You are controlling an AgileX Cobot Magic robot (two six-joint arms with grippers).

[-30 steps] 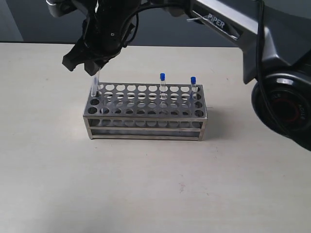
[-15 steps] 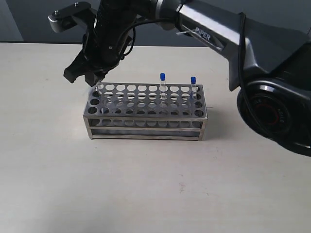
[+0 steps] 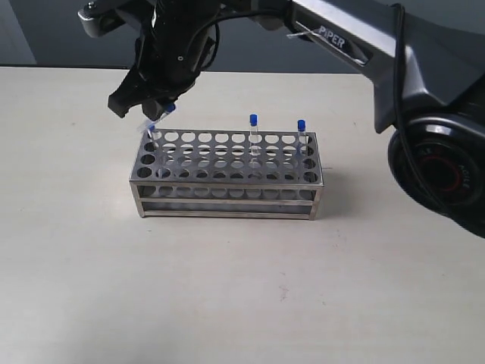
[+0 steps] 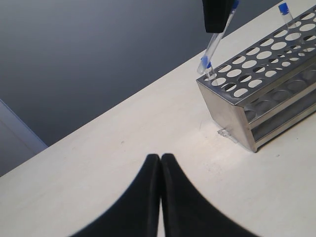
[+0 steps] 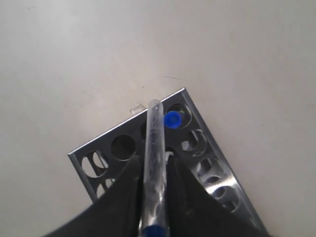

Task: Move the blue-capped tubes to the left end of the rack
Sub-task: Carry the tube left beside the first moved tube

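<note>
The steel rack (image 3: 227,189) stands mid-table. My right gripper (image 3: 154,108) reaches across to its left end, shut on a blue-capped tube (image 3: 159,117) that hangs tilted. That held tube (image 5: 154,148) lies between the fingers (image 5: 129,183), cap toward the wrist, and its clear tip is over the rack (image 5: 98,153) corner. Whether the tip is in a hole I cannot tell. Beside the tip, another blue cap (image 5: 172,119) sits in a corner hole, the capped tube (image 4: 205,62) in the left wrist view. Two more capped tubes (image 3: 253,121) (image 3: 301,126) stand toward the right end. My left gripper (image 4: 160,157) is shut and empty, short of the rack (image 4: 266,79).
The right arm's black base (image 3: 439,163) bulks at the right edge, and its silver link (image 3: 356,42) spans the back above the rack. Bare beige tabletop (image 3: 242,288) lies in front of and to the left of the rack.
My right gripper dipped toward the rack's left end, then rose a little. The held tube went from nearly upright to tilted, and a blue cap now shows at the left corner.
</note>
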